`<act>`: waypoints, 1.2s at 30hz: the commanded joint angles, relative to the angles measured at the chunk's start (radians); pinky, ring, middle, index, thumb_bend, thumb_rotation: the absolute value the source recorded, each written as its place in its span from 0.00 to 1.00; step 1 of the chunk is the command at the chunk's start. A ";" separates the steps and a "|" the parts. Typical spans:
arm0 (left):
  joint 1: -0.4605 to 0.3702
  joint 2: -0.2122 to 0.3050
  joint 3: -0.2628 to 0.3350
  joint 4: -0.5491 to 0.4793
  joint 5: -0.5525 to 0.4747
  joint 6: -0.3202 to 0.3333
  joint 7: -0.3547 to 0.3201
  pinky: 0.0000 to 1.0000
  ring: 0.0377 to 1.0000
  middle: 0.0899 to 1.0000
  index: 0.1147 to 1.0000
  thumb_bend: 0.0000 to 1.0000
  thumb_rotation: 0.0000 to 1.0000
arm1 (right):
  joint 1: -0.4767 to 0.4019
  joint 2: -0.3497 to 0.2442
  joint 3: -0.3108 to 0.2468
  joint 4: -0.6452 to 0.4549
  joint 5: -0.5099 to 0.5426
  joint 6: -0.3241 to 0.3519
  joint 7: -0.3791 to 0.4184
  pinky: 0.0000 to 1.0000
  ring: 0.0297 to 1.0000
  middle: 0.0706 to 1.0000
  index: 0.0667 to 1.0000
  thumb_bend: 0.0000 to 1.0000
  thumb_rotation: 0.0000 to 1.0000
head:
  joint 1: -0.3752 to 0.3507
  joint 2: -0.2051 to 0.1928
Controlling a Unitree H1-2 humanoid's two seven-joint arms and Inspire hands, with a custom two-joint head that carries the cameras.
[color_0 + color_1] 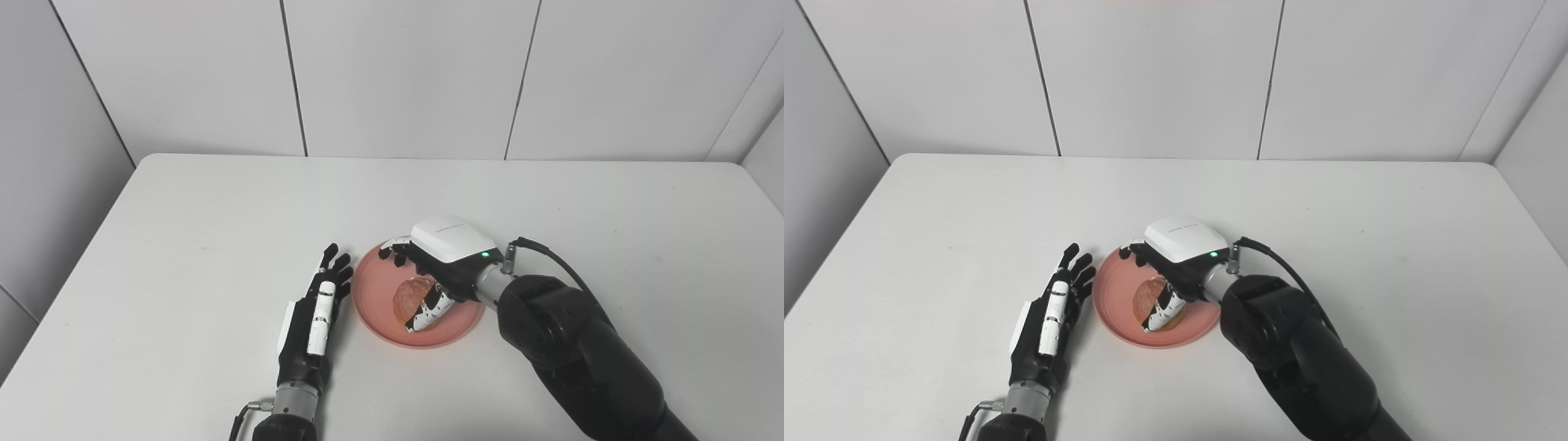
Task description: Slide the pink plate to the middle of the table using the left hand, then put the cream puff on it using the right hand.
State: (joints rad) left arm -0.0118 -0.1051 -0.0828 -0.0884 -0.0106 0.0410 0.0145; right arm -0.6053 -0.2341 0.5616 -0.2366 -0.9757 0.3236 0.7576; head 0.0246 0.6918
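Matt white table (202, 233), smooth pink plastic-looking plate (373, 294).

A: Where is the plate (373, 300)?
B: Near the middle of the table (184, 245), with the left hand (315, 312) just beside its left rim, fingers straight.
A: And the cream puff (409, 298)?
B: On the plate, with the right hand (438, 269) open over it.

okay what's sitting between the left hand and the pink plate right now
Nothing. The left hand lies open and flat just left of the pink plate, fingertips near its rim, with only a thin strip of bare table between; both eye views show this.
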 commanded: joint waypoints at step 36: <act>0.001 0.018 0.013 0.003 -0.008 0.013 -0.005 0.92 0.91 0.91 0.91 0.44 1.00 | 0.354 0.042 -0.447 -0.057 0.415 -0.167 -0.483 0.84 0.93 0.99 1.00 0.85 0.83 | -0.011 0.004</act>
State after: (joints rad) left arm -0.0135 -0.0911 -0.0767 -0.0889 -0.0142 0.0443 0.0126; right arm -0.2360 -0.1965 0.1271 -0.2769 -0.5853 0.2151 0.3276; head 0.0123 0.6949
